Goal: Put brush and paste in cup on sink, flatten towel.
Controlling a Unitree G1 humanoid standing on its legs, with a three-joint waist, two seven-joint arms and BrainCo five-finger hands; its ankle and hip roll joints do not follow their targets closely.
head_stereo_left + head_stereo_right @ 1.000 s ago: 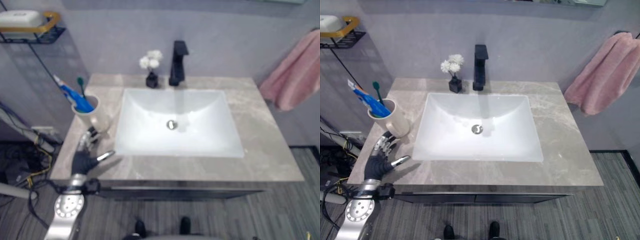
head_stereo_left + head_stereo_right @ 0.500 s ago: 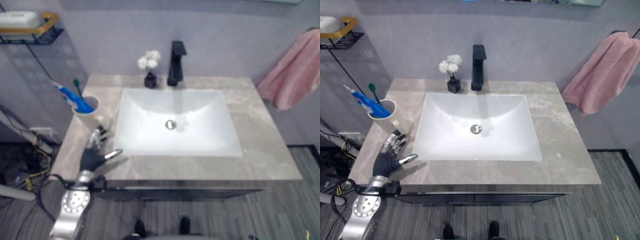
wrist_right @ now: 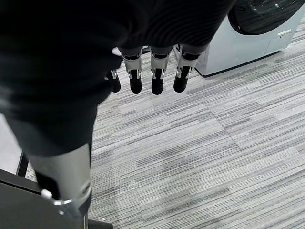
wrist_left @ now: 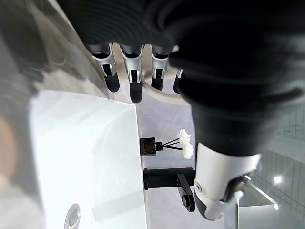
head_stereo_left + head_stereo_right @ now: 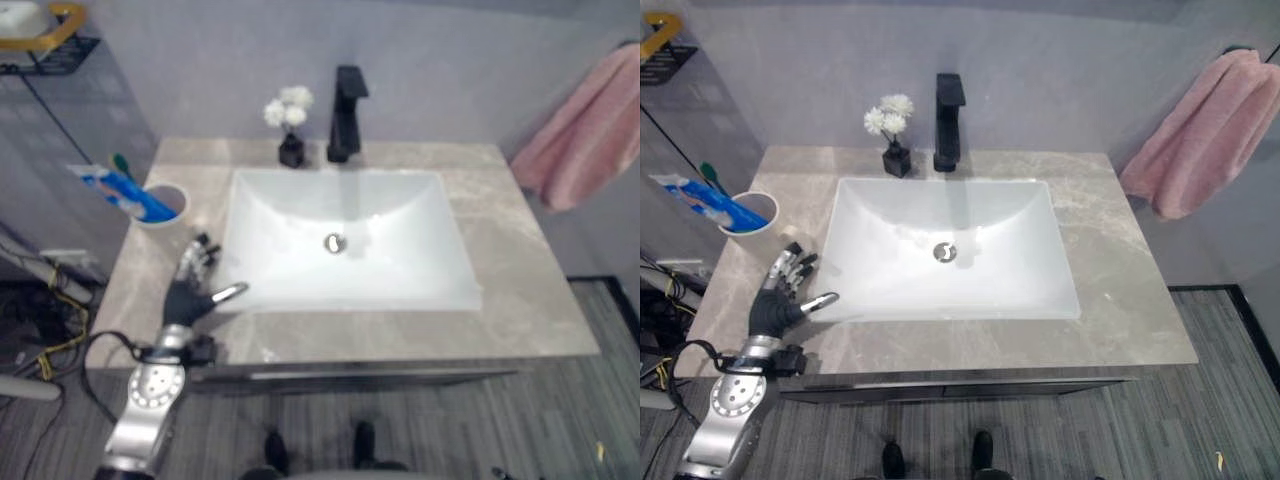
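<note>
Nearest: left hand [image 5: 775, 298], fingers relaxed and empty, over grey marble countertop [image 5: 1120, 300]. Right hand [image 3: 151, 62] likewise slack, above striped floor. Beyond: cream cup [image 5: 750, 222] already holding blue toothpaste tube [image 5: 710, 201] and green-tipped toothbrush [image 5: 708, 176]. Farthest: pink hanging towel [image 5: 1200, 135], bunched; probably soft, light, best taken at lower edge.

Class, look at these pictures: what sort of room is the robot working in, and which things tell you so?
Most likely a bathroom. A white sink basin is set into a grey marbled counter with a black tap behind it, a pink towel hangs on the wall, and a cup holds a toothbrush and toothpaste.
</note>
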